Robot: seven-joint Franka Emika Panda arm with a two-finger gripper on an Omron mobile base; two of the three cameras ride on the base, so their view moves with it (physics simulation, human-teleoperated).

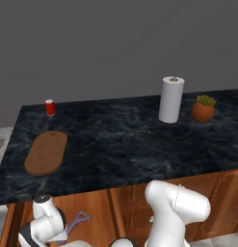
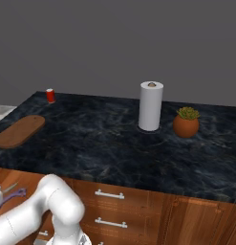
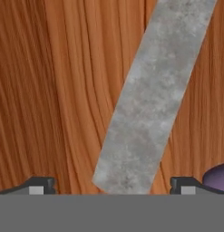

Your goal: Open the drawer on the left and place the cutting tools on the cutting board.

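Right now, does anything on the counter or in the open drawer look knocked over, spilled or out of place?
Nothing stands out. The paper towel roll, potted plant and red can stand upright on the counter; the cutting board lies flat and bare. The open gripper hangs over the knife, beside the peeler, in the drawer.

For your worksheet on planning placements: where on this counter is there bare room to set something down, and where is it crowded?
The cutting board lies bare at the left end. A wide bare stretch of counter runs between it and the paper towel roll. The red can stands at the back left corner. The right end is tighter: roll and potted plant stand close together.
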